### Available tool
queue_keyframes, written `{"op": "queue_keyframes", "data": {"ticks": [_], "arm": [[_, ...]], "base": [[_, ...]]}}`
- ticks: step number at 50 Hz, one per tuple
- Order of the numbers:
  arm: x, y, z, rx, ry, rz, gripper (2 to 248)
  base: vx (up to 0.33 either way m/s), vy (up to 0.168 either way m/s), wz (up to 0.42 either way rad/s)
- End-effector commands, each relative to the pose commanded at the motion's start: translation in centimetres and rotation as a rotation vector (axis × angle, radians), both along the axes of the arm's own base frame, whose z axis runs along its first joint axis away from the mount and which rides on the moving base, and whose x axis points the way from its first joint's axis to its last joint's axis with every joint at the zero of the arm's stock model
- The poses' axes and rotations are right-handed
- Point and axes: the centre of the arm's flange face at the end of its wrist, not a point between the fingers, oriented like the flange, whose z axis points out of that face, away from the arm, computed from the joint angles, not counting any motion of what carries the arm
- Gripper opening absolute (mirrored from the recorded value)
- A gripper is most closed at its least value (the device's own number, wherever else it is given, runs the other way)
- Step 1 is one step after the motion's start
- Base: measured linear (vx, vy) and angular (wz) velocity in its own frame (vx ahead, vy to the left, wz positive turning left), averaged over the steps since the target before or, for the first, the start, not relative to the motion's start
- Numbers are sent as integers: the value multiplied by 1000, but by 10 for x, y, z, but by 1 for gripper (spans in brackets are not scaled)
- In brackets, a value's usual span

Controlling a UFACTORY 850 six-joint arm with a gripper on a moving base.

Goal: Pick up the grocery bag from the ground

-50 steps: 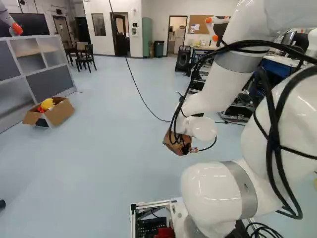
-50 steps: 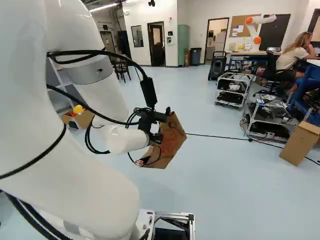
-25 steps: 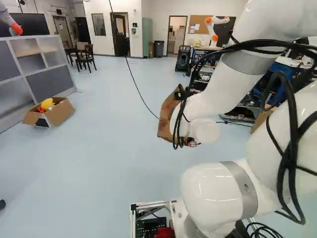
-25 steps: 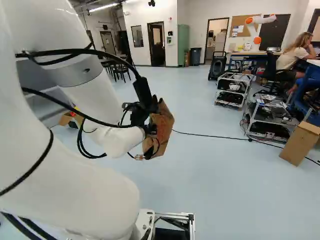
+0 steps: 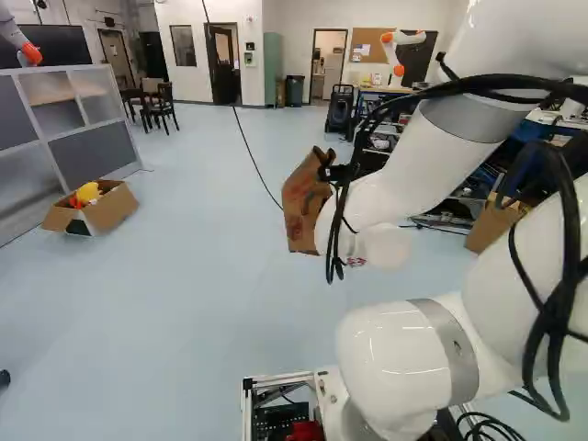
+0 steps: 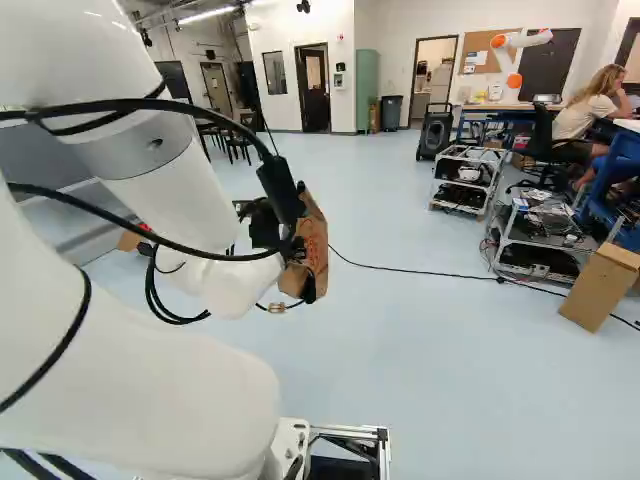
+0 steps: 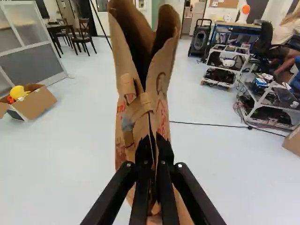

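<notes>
Pale blue floor (image 5: pixel 184 312) runs back to white walls, with an open cardboard box (image 5: pixel 115 208) by the grey shelf unit (image 5: pixel 88 152) at the left of the left base view. At the right of the right base view stand wheeled carts (image 6: pixel 470 172), and a black cable (image 6: pixel 420 272) trails across the floor towards them.

Well ahead of the base, the grocery bag (image 5: pixel 303 207) appears to hang clear of the ground at the end of the white arm (image 5: pixel 400 184). The claw (image 7: pixel 153 147) is drawn in narrow, brown paper pinched between its two fingers, so the bag is held.

What counts now is how the bag lies from the claw: directly ahead, and reaching past the fingertips. Its long axis stands roughly upright in the left base view, with the mouth leaning a little towards the right of that view. In the wrist view the open mouth lies beyond the grip and the lower body falls beneath the fingers; the folded handle (image 7: pixel 137 107) sits just past the fingertips.

The pick-up looks all but done. Any further lift should be slow and keep that axis upright, since thin paper pinched along a crease could tear, slip or swing.
</notes>
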Motion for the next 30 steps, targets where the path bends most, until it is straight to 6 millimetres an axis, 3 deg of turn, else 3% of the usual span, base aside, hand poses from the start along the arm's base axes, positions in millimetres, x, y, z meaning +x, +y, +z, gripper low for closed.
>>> {"op": "queue_keyframes", "data": {"ticks": [30], "arm": [[-1, 2, 2, -5, -15, 15, 22]], "base": [[0, 0, 0]]}}
